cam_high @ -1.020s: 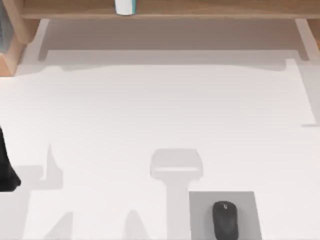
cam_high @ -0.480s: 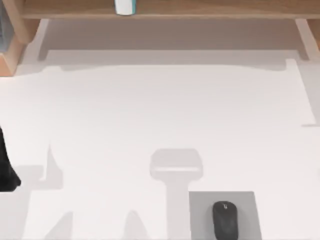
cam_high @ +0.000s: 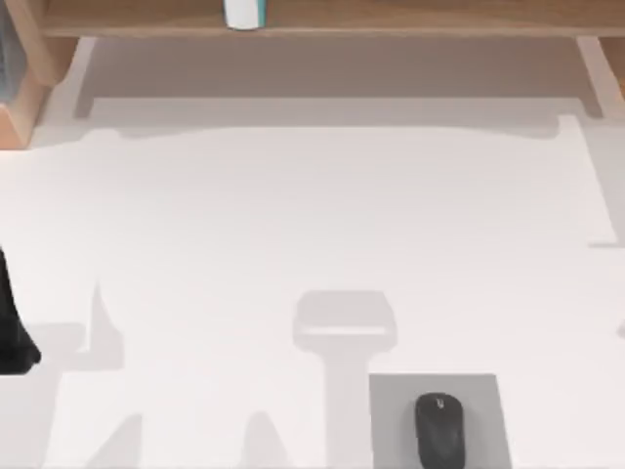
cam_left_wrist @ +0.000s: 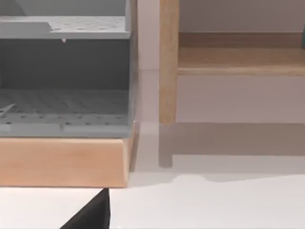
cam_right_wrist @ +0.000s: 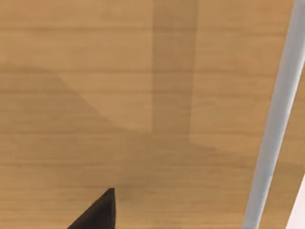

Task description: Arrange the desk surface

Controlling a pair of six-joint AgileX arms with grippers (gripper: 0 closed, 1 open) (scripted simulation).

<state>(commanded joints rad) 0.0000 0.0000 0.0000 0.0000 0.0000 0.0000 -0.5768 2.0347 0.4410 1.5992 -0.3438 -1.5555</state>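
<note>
Top view: the desk surface (cam_high: 293, 215) spans almost the whole frame, a plain matte white tabletop running from the left edge to the right edge. A grey pad (cam_high: 483, 415) lies on it at the near edge, right of centre, with a black mouse (cam_high: 439, 430) sitting near the pad's middle, touching it. Soft grey shadows fall across the near part of the tabletop.

Far edge: a light-wood shelf board (cam_high: 391, 15) runs across the frame above the desk. A small white and teal object (cam_high: 244, 13) stands on the board, left of centre; what it is, cannot tell.

Left arm (cam_high: 12, 327): a dark piece of it sits at the far left edge of the top view, over the tabletop. The gripper itself cannot be made out there. The left wrist view carries a black tip (cam_left_wrist: 93, 214) at the frame edge; whether the fingers are apart or closed, cannot tell. That view faces a grey perforated tray rack (cam_left_wrist: 64, 76) set on a wooden base (cam_left_wrist: 62, 160), beside a wooden upright (cam_left_wrist: 168, 62) carrying the shelf.

Right arm: the right wrist view faces a wood-grain surface (cam_right_wrist: 119, 95) with a pale grey bar (cam_right_wrist: 276, 119) across it, plus a black tip (cam_right_wrist: 97, 212) at the frame edge. Finger state cannot tell.
</note>
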